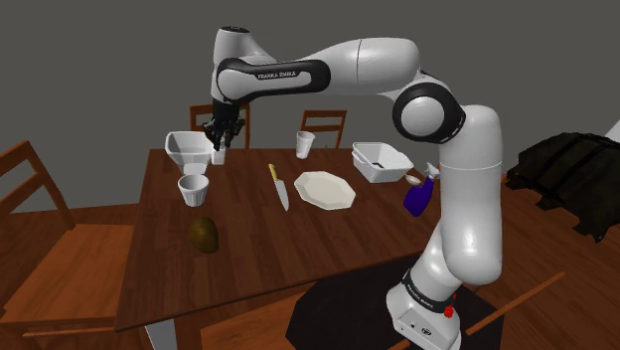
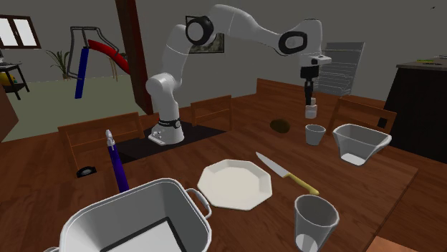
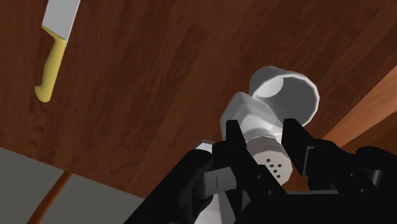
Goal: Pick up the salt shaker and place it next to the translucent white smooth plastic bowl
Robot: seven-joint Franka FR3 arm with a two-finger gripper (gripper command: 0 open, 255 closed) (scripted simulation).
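Wrist view: sm. cup (image 3: 289,89) beyond shaker (image 3: 264,149)

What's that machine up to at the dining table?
A white robot arm has a salt shaker clasped in its black claw, held up off the wooden table. The shaker hangs close to a small white cup and a larger white bowl. A knife and a plate lie farther along the table.

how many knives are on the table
1: the yellow-handled knife lies flat on the table beside the octagonal plate. Another could be hidden inside the deep pot.
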